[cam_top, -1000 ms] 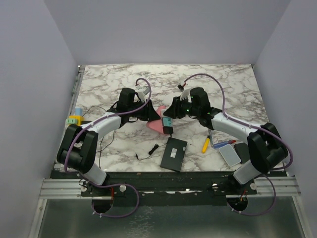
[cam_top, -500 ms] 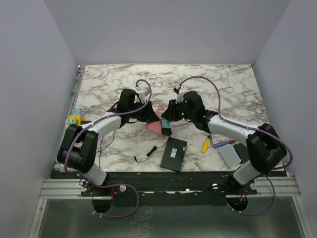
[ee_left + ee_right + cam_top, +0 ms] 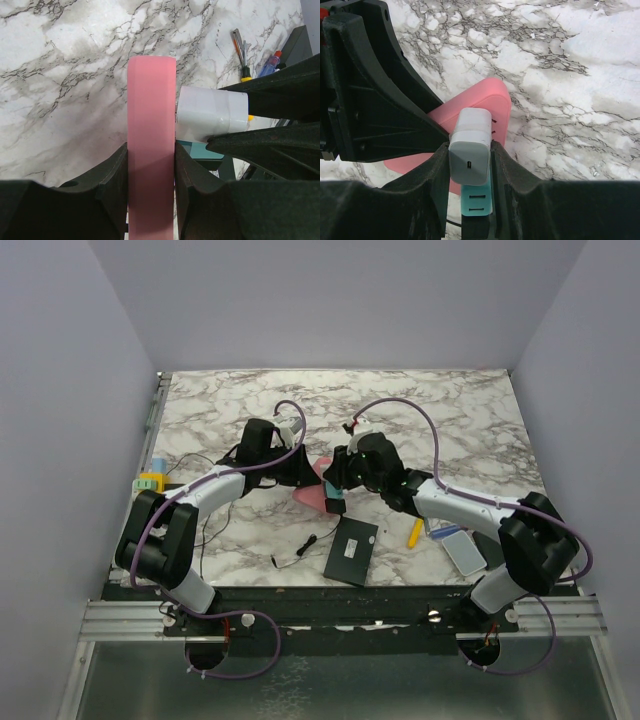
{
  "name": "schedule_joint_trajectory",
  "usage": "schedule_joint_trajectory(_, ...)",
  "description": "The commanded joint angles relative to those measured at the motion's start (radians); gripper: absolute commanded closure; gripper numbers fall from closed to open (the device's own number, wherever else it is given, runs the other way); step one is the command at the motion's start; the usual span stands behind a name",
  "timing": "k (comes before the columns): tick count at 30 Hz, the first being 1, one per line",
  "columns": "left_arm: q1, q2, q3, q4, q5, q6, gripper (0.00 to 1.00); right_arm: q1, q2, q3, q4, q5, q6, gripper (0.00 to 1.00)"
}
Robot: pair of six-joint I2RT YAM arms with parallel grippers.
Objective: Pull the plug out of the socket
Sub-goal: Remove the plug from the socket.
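Note:
In the left wrist view the pink socket [image 3: 150,125] stands edge-on, with my left gripper [image 3: 150,165] shut on its two flat sides. A white plug [image 3: 212,117] sticks out of its right face. My right gripper [image 3: 469,150] is shut on the white plug [image 3: 470,142], whose far end sits against the pink socket [image 3: 492,100]. A teal plug [image 3: 477,202] and a black one lie just under the white one. From above, both grippers meet at the pink socket [image 3: 310,498] at mid-table, left gripper [image 3: 300,476] on its left, right gripper [image 3: 335,485] on its right.
A flat black box [image 3: 350,550] lies just in front of the socket, with a thin black cable [image 3: 298,548] to its left. A yellow marker [image 3: 414,532] and a blue-and-white case [image 3: 463,552] lie under the right arm. Coloured blocks [image 3: 150,480] sit at the left edge.
My right wrist has swung left and closer over the socket, still holding the plug. The left gripper and the socket have stayed put.

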Motion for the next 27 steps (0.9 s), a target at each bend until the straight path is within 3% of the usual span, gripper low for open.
schedule_joint_trajectory(1, -0.005, 0.015, 0.026, -0.015, -0.051, 0.033, 1.0, 0.019, -0.038, 0.023, 0.011, 0.026, 0.011, 1.0)
schedule_joint_trajectory(7, -0.005, 0.018, 0.026, -0.017, -0.053, 0.036, 1.0, 0.014, -0.053, 0.031, 0.01, 0.001, 0.013, 1.0)
schedule_joint_trajectory(20, -0.006, 0.022, 0.028, -0.019, -0.042, 0.037, 1.0, -0.144, -0.055, -0.017, 0.118, -0.414, 0.111, 1.0)
schedule_joint_trajectory(27, -0.006, 0.025, 0.029, -0.019, -0.041, 0.04, 1.0, -0.154, -0.035, -0.018, 0.138, -0.485, 0.121, 1.0)
